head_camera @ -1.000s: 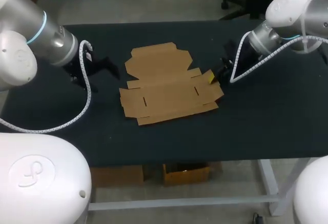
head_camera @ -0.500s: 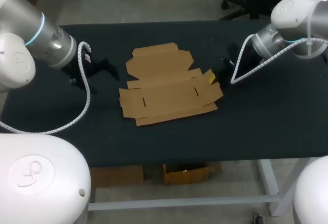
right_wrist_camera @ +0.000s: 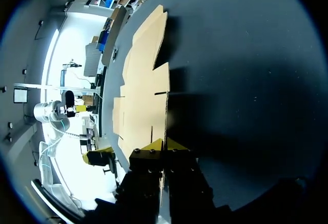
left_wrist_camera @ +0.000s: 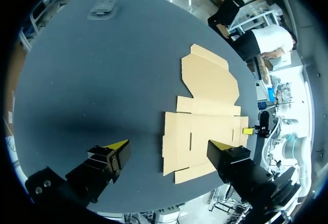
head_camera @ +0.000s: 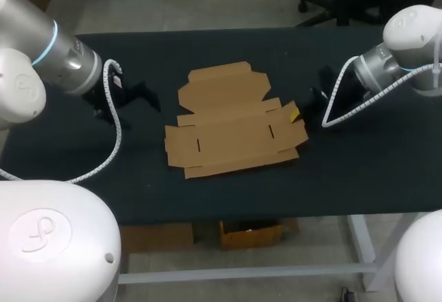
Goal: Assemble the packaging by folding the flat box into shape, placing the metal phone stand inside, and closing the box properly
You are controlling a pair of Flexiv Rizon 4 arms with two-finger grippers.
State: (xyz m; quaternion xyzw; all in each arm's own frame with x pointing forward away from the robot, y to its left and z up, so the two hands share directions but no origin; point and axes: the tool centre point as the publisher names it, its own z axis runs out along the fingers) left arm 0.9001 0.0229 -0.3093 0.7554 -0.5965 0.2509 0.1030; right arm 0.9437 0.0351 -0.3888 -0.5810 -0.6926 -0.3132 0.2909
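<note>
Slippage is the risk: the right gripper pinches only the right-edge flap of the flat box, which lies at the centre of the head view. A lift could pull the flap free of that grip or drag the sheet askew. The left gripper, at centre-left, hangs spread wide, holding nothing. Only the left wrist view shows a small grey object, possibly the phone stand, well beyond the box; it does not show in the head view.
</note>
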